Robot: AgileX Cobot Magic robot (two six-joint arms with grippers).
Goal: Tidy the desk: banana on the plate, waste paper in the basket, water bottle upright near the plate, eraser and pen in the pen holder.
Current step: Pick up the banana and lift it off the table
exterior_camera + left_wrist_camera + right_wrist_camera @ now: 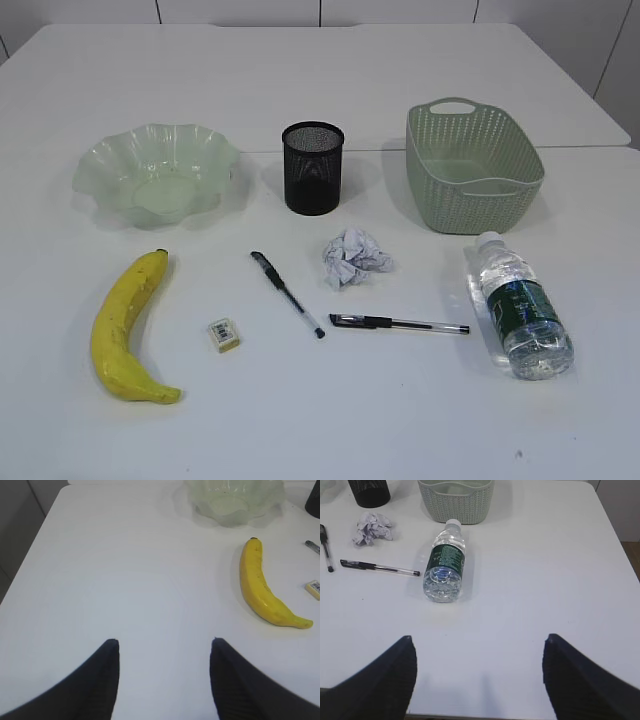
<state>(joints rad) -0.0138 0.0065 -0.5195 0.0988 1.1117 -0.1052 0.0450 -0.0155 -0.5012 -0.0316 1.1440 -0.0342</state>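
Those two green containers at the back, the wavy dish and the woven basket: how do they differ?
The plate is shallow, translucent pale green, with a ruffled rim; the basket is deep, opaque sage green, with a woven-look wall and cut-out handles. The plate sits back left, beyond the banana; the basket sits back right, beyond the water bottle. The pen holder stands between them. Both are upright and hold nothing.
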